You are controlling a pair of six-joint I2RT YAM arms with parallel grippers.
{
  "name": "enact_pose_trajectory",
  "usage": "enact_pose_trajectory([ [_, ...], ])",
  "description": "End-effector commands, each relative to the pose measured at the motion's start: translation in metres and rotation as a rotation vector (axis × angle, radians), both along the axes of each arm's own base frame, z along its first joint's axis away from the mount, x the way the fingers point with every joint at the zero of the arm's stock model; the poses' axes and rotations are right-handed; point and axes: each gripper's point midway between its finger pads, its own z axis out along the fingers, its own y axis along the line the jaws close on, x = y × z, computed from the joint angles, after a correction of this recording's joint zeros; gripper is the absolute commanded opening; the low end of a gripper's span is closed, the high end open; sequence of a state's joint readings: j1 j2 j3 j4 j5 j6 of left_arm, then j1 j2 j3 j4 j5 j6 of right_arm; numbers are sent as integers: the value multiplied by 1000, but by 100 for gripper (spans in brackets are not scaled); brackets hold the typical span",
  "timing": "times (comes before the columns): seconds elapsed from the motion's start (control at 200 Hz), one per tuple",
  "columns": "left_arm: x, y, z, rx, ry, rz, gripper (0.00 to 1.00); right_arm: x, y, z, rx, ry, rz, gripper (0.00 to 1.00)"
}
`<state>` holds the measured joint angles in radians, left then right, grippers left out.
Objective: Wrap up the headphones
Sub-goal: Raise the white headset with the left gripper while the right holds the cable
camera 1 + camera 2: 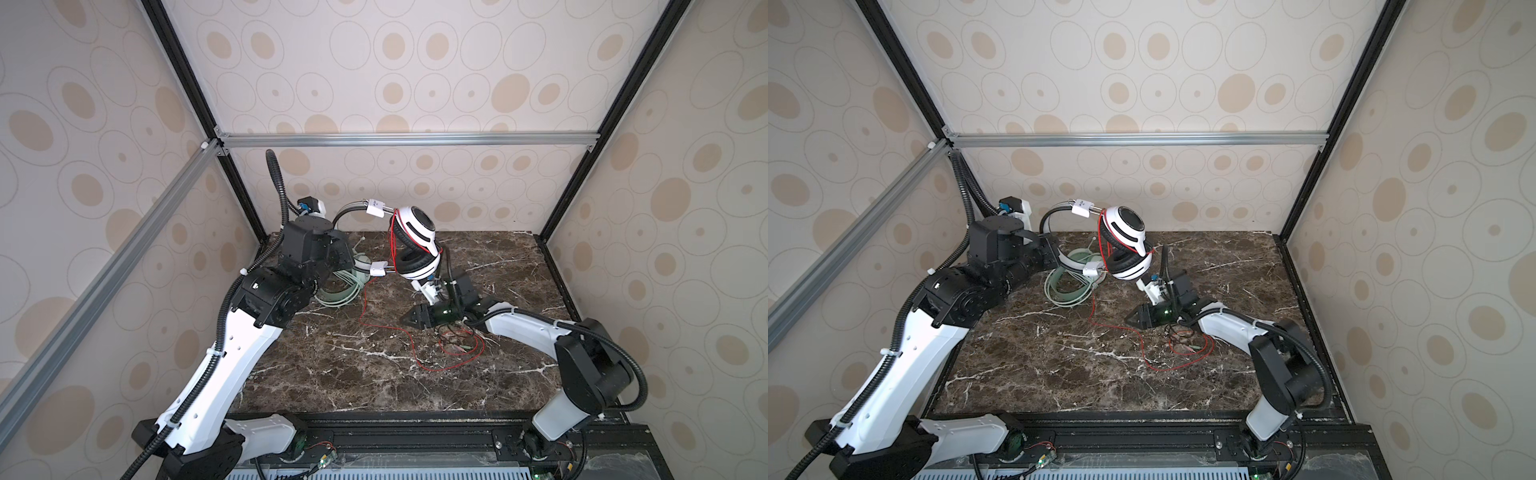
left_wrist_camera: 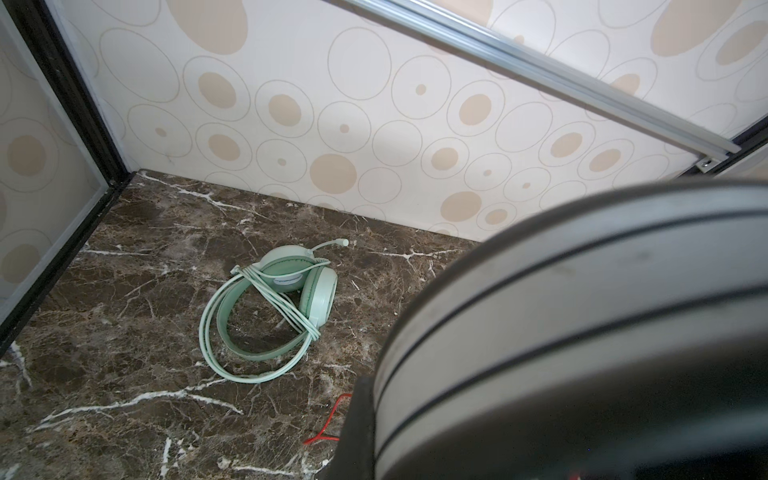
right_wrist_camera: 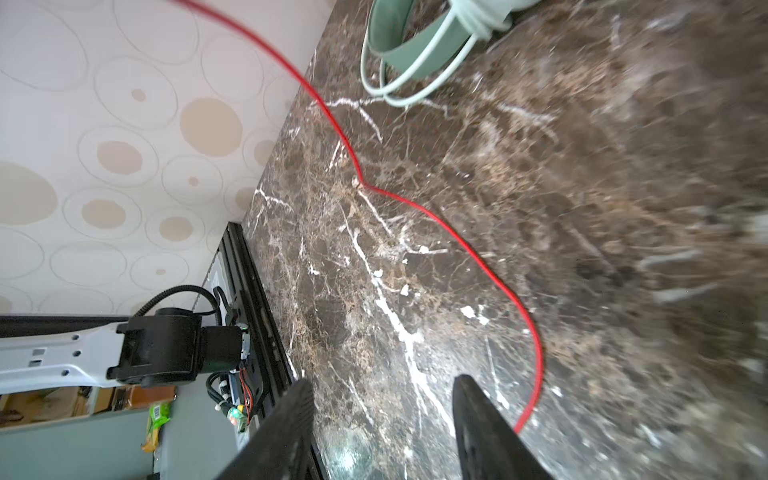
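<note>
Fingers of the left gripper (image 1: 1057,255) clench the white headphones (image 1: 1126,237) by the band (image 2: 582,311); right gripper (image 3: 382,380) fingers stand apart near the red cable (image 3: 478,257).

The left arm (image 1: 241,353) and right arm (image 1: 523,328) wear glossy white shells dotted with small screw holes; bulky black joint housings (image 1: 270,299) sit between them; ribbed black conduit (image 1: 279,183) runs alongside, cinched by white zip ties (image 1: 216,352); the right gripper (image 3: 383,380) has black tapered fingers (image 3: 478,424).
</note>
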<state>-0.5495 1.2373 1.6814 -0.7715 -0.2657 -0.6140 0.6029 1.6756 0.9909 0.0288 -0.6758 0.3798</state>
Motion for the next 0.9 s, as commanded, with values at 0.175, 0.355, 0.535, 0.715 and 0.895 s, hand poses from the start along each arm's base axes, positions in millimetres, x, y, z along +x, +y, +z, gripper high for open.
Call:
enact_pose_trajectory([
  [0.175,-19,19,65,-121,-160,37,0,16,68,6,176,-224,22,58],
  [0.355,-21,22,71,-119,-174,42,0,43,72,-7,179,-315,-118,57],
  [0.535,-22,22,74,-118,-182,40,0,57,88,-16,245,-304,-157,49],
  [0.715,-23,25,75,-112,-185,47,0,53,103,-17,317,-284,-128,38],
  [0.895,-25,26,76,-112,-187,49,0,45,99,-17,328,-280,-133,34],
])
